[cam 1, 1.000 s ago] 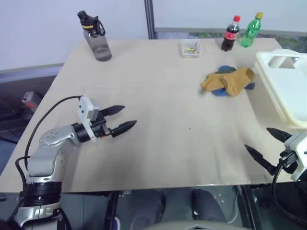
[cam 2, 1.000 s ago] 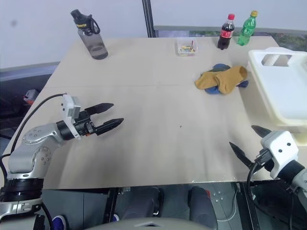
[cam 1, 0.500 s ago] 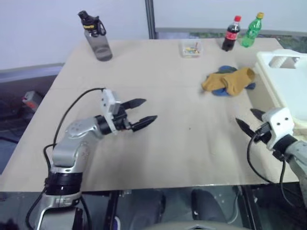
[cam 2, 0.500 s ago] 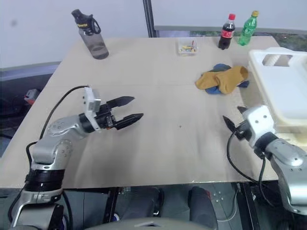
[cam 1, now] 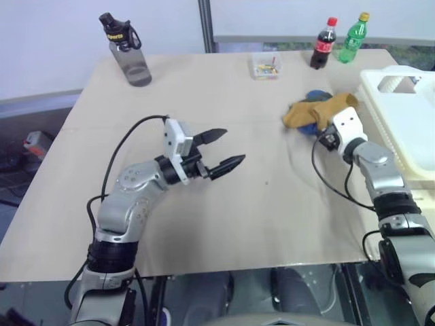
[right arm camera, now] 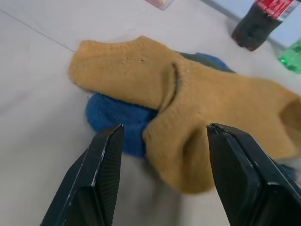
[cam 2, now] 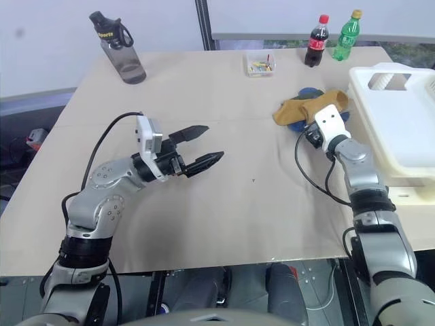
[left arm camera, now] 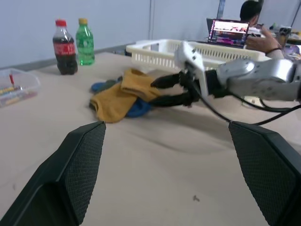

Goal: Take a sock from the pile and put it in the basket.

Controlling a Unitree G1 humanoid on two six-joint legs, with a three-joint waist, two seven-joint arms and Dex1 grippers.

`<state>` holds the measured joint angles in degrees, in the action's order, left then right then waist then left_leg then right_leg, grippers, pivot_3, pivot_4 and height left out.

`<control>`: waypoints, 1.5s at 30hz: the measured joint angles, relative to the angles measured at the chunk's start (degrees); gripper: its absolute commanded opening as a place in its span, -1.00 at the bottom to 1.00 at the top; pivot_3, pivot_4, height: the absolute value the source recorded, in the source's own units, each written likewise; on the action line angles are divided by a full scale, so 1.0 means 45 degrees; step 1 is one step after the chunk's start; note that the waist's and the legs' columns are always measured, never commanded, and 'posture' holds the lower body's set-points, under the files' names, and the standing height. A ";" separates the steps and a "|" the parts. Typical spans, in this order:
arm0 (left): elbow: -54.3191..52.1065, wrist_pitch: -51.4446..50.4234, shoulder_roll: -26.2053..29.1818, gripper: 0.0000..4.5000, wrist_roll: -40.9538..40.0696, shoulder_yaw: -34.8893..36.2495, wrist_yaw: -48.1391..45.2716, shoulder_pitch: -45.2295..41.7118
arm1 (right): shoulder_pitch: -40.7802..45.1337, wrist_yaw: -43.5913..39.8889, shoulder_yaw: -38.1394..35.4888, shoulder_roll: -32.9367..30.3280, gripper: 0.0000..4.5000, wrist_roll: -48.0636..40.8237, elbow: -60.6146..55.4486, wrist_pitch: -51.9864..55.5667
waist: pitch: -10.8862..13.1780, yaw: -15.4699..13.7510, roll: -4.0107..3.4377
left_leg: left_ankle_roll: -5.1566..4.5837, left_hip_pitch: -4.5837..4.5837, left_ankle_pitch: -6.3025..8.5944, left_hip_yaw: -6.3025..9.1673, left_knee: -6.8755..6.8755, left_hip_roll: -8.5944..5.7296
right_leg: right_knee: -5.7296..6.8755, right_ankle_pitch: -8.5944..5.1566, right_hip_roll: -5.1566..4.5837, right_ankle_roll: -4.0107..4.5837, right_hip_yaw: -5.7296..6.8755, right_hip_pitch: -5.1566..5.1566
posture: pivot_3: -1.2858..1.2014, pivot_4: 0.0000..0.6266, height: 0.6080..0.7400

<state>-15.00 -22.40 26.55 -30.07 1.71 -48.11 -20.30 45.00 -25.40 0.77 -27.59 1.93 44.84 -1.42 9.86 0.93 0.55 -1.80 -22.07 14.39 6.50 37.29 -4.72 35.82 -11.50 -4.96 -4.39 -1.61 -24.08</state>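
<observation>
My right pincer [right arm camera: 162, 176], fingers apart, sits at the pile [cam 1: 314, 111] on the tabletop [cam 1: 258, 204], the mustard sock [right arm camera: 188, 101] lying crosswise dead ahead. My left pincer [cam 1: 221, 149] hovers spread, well apart; the basket [cam 1: 408, 122] waits just beside the pile.

Probably office, laptop [left arm camera: 230, 32], person [left arm camera: 256, 19] behind

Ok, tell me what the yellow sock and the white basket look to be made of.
Yellow sock: soft knit fabric, matte, with a visible ribbed weave and floppy folds. Basket: likely rigid moulded plastic, smooth white with a slight sheen, with slotted sides and a cut-out handle.
</observation>
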 measured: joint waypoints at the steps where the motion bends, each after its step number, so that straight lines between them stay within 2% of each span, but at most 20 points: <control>1: -0.0118 -0.0007 -0.0044 1.00 -0.0039 -0.0001 0.0121 0.0151 | 0.0187 -0.0022 -0.0002 0.0005 -0.29 0.0019 0.0504 -0.0235 | 0.0000 -0.0005 0.0000 | 0.0000 0.0001 0.0000 0.0000 0.0001 0.0000 | 0.0002 0.0000 0.0000 0.0000 0.0000 0.0000 | 0.03 -0.52 1.00; 3: -0.0173 -0.0010 -0.0068 1.00 -0.0100 0.0002 0.0231 0.0252 | 0.0381 -0.0023 -0.0003 0.0051 -0.68 0.0020 0.0978 -0.0425 | 0.0000 0.0004 0.0000 | 0.0000 0.0007 0.0000 0.0001 0.0001 0.0000 | 0.0012 0.0001 0.0003 0.0000 0.0000 0.0001 | 0.03 -0.52 1.00; 4: -0.0245 -0.0011 -0.0088 1.00 -0.0116 0.0002 0.0281 0.0310 | 0.0491 -0.0006 -0.0005 0.0091 -0.94 0.0025 0.1305 -0.0594 | 0.0000 0.0013 0.0000 | 0.0000 0.0011 0.0000 0.0001 0.0002 0.0001 | 0.0015 0.0001 0.0006 0.0001 0.0000 0.0003 | 0.03 -0.52 1.00; 5: -0.0336 -0.0010 -0.0106 1.00 -0.0121 0.0002 0.0367 0.0337 | 0.0570 0.0013 -0.0005 0.0119 -0.98 0.0043 0.1568 -0.0739 | 0.0000 0.0016 -0.0001 | 0.0000 0.0012 0.0000 0.0002 0.0002 0.0002 | 0.0019 0.0002 0.0007 0.0002 -0.0001 0.0003 | 0.03 -0.52 1.00; 13: -0.0461 0.0054 -0.0139 1.00 -0.0132 0.0007 0.0524 0.0538 | 0.0565 -0.0267 -0.0042 0.0153 -0.98 -0.0009 0.1427 -0.1070 | 0.0000 0.0043 -0.0003 | 0.0000 0.0016 0.0000 0.0001 0.0002 0.0003 | 0.0028 0.0005 0.0011 0.0005 -0.0004 0.0002 | 0.03 -0.52 1.00; 15: -0.0456 0.0071 -0.0159 1.00 -0.0130 0.0004 0.0529 0.0577 | 0.0005 -0.0760 -0.0080 0.0136 -0.98 -0.0309 -0.0018 -0.0553 | -0.0001 0.0037 -0.0003 | 0.0000 0.0015 0.0000 0.0004 0.0001 0.0004 | 0.0026 0.0005 0.0011 0.0005 -0.0003 0.0001 | 0.03 -0.52 1.00; 18: -0.0387 0.0061 -0.0128 1.00 -0.0113 0.0058 0.0630 0.0863 | -0.2078 -0.2099 -0.0038 0.0140 -0.98 -0.1533 -0.4601 0.1909 | -0.0004 -0.0008 -0.0009 | 0.0000 0.0006 0.0001 0.0019 -0.0004 0.0008 | 0.0020 0.0004 0.0011 0.0005 0.0003 -0.0005 | 0.03 -0.52 1.00; 21: -0.0154 0.0049 -0.0103 1.00 0.0000 0.0112 0.0812 0.1169 | -0.3954 -0.2822 0.0799 0.0245 -0.98 -0.2436 -0.8985 0.4883 | -0.0004 -0.0020 -0.0013 | -0.0001 0.0005 0.0003 0.0020 0.0001 0.0007 | 0.0024 0.0004 0.0009 0.0004 0.0002 -0.0006 | 0.03 -0.52 1.00; 24: 0.0108 0.0042 -0.0036 1.00 0.0208 0.0110 0.1013 0.1455 | -0.4536 -0.2601 0.1818 0.0970 -0.98 -0.2825 -1.1674 0.7197 | -0.0005 0.0038 -0.0015 | -0.0025 0.0024 0.0017 0.0019 0.0002 0.0013 | 0.0044 0.0006 0.0016 0.0007 -0.0002 -0.0003 | 0.03 -0.52 1.00; 26: 0.0224 -0.0071 0.0199 1.00 0.0323 0.0125 0.1053 0.1745 | -0.4447 -0.2306 0.2727 0.1863 -0.98 -0.2868 -1.2496 0.8243 | -0.0005 0.0042 -0.0015 | -0.0047 0.0036 0.0030 0.0025 0.0003 0.0022 | 0.0053 0.0012 0.0031 0.0017 0.0001 0.0000 | 0.03 -0.52 1.00; 29: 0.0354 -0.0362 0.0697 1.00 0.0385 0.0282 0.1028 0.2167 | -0.3970 -0.2011 0.3885 0.2943 -0.98 -0.2736 -1.2397 0.9004 | -0.0005 0.0019 -0.0015 | -0.0044 0.0047 0.0026 0.0033 0.0013 0.0028 | 0.0082 0.0019 0.0044 0.0031 0.0007 0.0001 | 0.03 -0.52 1.00; 32: 0.0397 -0.1028 0.1275 1.00 0.0119 0.0695 0.0909 0.2592 | -0.3335 -0.1845 0.4342 0.3867 -0.59 -0.2733 -1.1942 0.9320 | -0.0006 -0.0028 -0.0014 | -0.0031 0.0046 0.0019 0.0058 0.0018 0.0021 | 0.0092 0.0019 0.0041 0.0033 0.0026 0.0002 | 0.03 -0.52 1.00; 33: 0.0394 -0.1382 0.1502 1.00 -0.0034 0.0841 0.0853 0.2741 | -0.3211 -0.1763 0.4452 0.4046 -0.31 -0.2690 -1.1879 0.9355 | -0.0006 -0.0049 -0.0014 | -0.0007 0.0045 0.0006 0.0075 0.0018 0.0014 | 0.0089 0.0019 0.0034 0.0032 0.0038 0.0001 | 0.03 -0.52 1.00; 36: 0.0356 -0.2125 0.1792 1.00 -0.0118 0.0988 0.0965 0.3017 | -0.3264 -0.1626 0.4667 0.4137 0.23 -0.2535 -1.1904 0.9391 | -0.0006 -0.0053 -0.0014 | 0.0019 0.0029 -0.0007 0.0082 0.0012 0.0001 | 0.0058 0.0019 0.0020 0.0029 0.0046 0.0002 | 0.03 -0.52 1.00; 45: -0.0269 -0.3820 0.0717 1.00 -0.0317 0.0870 0.2678 0.3445 | -0.4488 -0.2311 0.3605 0.2051 0.23 -0.3011 -1.4503 0.9094 | -0.0006 -0.0048 -0.0014 | 0.0012 0.0023 -0.0002 0.0094 -0.0011 0.0009 | 0.0040 0.0019 0.0018 0.0029 0.0067 0.0007 | 0.03 -0.52 1.00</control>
<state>-16.21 -39.59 29.78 -31.49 5.62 -36.06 -4.80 24.80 -35.80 17.00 -18.36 -11.62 -20.43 39.50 9.83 0.71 0.48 -1.75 -21.97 14.38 6.92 37.24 -4.68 36.00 -11.41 -4.88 -4.26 -1.31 -24.05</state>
